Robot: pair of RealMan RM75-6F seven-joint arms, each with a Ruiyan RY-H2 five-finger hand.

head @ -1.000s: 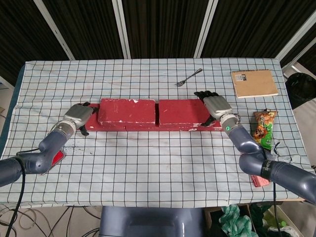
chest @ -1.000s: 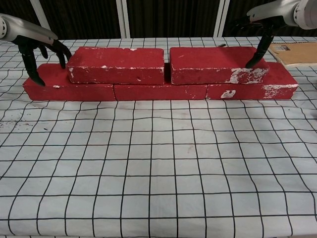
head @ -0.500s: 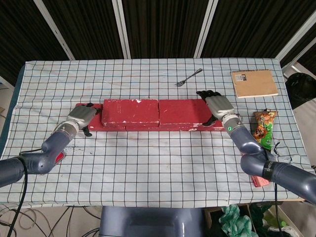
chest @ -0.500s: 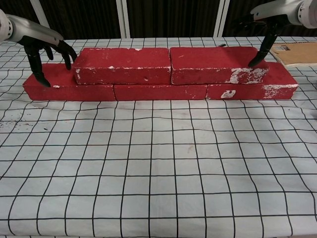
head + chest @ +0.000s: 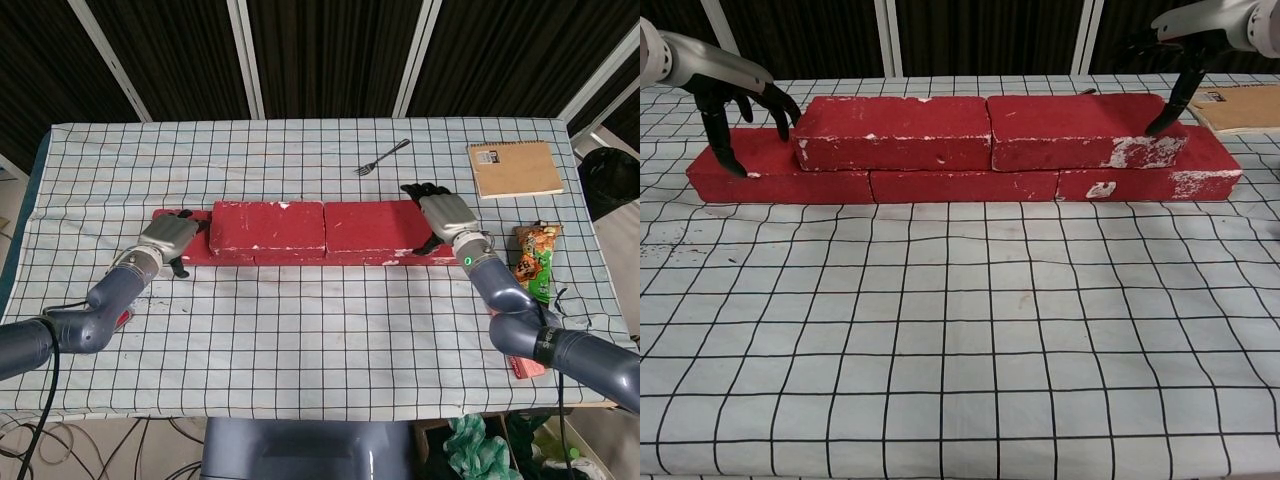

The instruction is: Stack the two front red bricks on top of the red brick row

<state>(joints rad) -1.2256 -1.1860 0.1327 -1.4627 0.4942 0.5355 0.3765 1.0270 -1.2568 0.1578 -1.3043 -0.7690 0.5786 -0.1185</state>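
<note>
My left hand (image 5: 172, 236) rests with its dark fingers spread at the left end of the left upper red brick (image 5: 895, 131), fingertips touching that end and the bottom row, grasping nothing. My right hand (image 5: 442, 215) is likewise unclenched, fingertips pressed against the right end of the right upper red brick (image 5: 1080, 128). Since a second ago the left upper brick has slid right: the gap between the two upper bricks has closed, and they now sit end to end, touching, on top of the red brick row (image 5: 960, 180). My left hand has followed it inward.

Counting: two red bricks on top, and in the chest view three in the row beneath, five in all, lying on the white black-gridded tablecloth (image 5: 320, 330). Farther out there is one metal fork (image 5: 381, 158) beyond the bricks, one brown spiral notebook (image 5: 515, 168) at the far right, and one green and orange snack packet (image 5: 535, 262) near my right forearm.
</note>
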